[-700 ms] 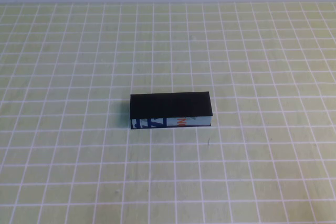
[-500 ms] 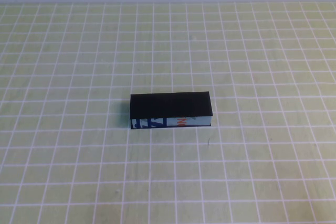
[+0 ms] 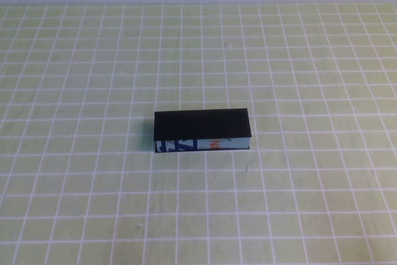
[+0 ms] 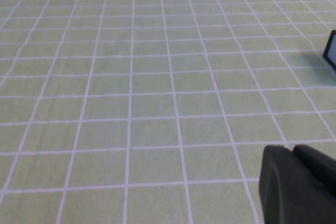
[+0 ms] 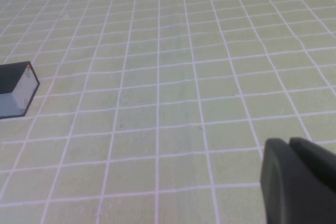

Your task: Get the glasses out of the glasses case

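Left gripper (image 4: pixel 296 184): only a dark corner of it shows in the left wrist view, low over the mat and well apart from the case; it is absent from the high view; it is clenched shut; it grasps nothing that shows.
Right gripper (image 5: pixel 299 182): likewise a dark corner in the right wrist view, well apart from the case and out of the high view; it is clenched shut too; it looks parked, as does the left, so the approach appears not yet begun.
Table mat (image 3: pixel 310 60): pale green with a white grid, covering the whole work surface; bare around the case.
Glasses case (image 3: pixel 202 130): sits flat near the middle of the mat; black lid down and closed on top; light-blue long side with dark-blue and orange print faces the robot; long axis runs left to right across the robot's view, square to the grid lines; one end peeks into each wrist view, so it lies between the two arms, within likely reach of either.
Glasses: not visible; presumably inside the shut case; lid must be raised first, by my judgement.
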Controlling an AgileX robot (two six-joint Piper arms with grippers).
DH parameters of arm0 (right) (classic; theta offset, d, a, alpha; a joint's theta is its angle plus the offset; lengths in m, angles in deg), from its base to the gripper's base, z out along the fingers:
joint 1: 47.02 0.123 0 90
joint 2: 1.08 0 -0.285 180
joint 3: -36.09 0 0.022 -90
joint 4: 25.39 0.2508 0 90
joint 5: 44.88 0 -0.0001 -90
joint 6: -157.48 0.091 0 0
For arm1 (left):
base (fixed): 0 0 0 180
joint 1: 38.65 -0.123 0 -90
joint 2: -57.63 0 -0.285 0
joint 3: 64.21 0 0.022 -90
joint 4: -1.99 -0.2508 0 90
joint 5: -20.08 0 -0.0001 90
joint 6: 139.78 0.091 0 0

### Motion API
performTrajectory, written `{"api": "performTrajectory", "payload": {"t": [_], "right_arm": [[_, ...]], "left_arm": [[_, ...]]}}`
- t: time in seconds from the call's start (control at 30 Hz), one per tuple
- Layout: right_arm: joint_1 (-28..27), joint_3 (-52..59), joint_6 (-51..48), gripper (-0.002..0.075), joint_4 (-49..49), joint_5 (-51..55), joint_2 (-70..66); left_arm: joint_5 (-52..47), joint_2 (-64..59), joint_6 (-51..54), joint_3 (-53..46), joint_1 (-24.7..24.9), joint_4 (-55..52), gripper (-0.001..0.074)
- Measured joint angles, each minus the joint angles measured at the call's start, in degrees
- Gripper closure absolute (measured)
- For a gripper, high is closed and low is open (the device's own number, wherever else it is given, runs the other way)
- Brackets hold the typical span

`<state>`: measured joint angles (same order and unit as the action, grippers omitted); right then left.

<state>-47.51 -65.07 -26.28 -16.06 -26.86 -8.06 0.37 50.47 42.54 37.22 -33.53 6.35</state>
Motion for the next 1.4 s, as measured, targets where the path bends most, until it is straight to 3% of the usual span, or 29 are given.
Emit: {"api": "performTrajectory", "payload": {"t": [0.27, 0.5, 0.67, 0.77, 0.93, 1.1, 1.4], "right_arm": [[0.0, 0.0, 0.0, 0.0743, 0.0, 0.0, 0.0], [0.0, 0.0, 0.0, 0.0743, 0.0, 0.0, 0.0], [0.0, 0.0, 0.0, 0.0743, 0.0, 0.0, 0.0], [0.0, 0.0, 0.0, 0.0743, 0.0, 0.0, 0.0], [0.0, 0.0, 0.0, 0.0743, 0.0, 0.0, 0.0], [0.0, 0.0, 0.0, 0.0743, 0.0, 0.0, 0.0], [0.0, 0.0, 0.0, 0.0743, 0.0, 0.0, 0.0]], "left_arm": [[1.15, 0.0, -0.36, 0.0, 0.0, 4.15, 0.0739], [8.42, 0.0, -2.77, -0.11, 0.0, 24.7, 0.0739], [12.75, 0.0, -2.99, -0.11, 0.0, 29.76, 0.0739], [9.48, -1.71, -2.99, 1.84, 0.48, 32.68, 0.0739], [-3.83, -14.41, 0.56, 15.22, 2.06, 33.15, 0.0739], [-15.89, -33.49, 12.72, 28.43, 2.17, 32.91, 0.0739], [-25.09, -67.22, 34.78, 54.08, 2.17, 42.74, 0.0739]]}}
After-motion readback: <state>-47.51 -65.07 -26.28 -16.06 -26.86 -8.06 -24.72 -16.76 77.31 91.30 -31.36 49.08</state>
